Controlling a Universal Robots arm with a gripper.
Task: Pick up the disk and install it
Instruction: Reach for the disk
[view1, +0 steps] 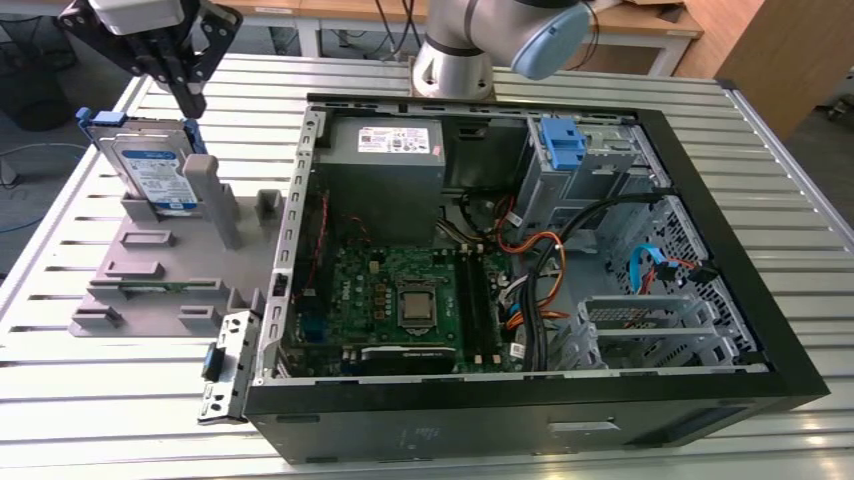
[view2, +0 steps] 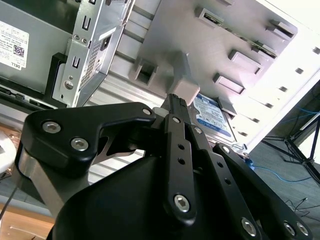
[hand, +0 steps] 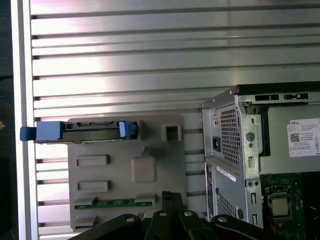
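I judge the job barely begun: the disk (view1: 155, 172) stands upright in the grey rack (view1: 144, 272) beside the open computer case (view1: 755, 262), not yet picked, while my gripper (view1: 191, 98) hovers just above it, fingers pinched together on nothing.

You have the disk (view1: 158, 172) standing upright on one short edge, slotted into the far end of a grey holder (view1: 147, 268). The holder lies on the slatted metal counter (view1: 67, 225) at the exterior view's left, beside the open computer case (view1: 507, 415). The disk is a flat silver rectangle with a white-and-blue label, framed by a bright blue caddy whose tabs jut out at its upper corners. In the first wrist view it appears edge-on (hand: 92, 131), a thin dark strip with blue ends. The second wrist view catches part of the label (view2: 212, 117).
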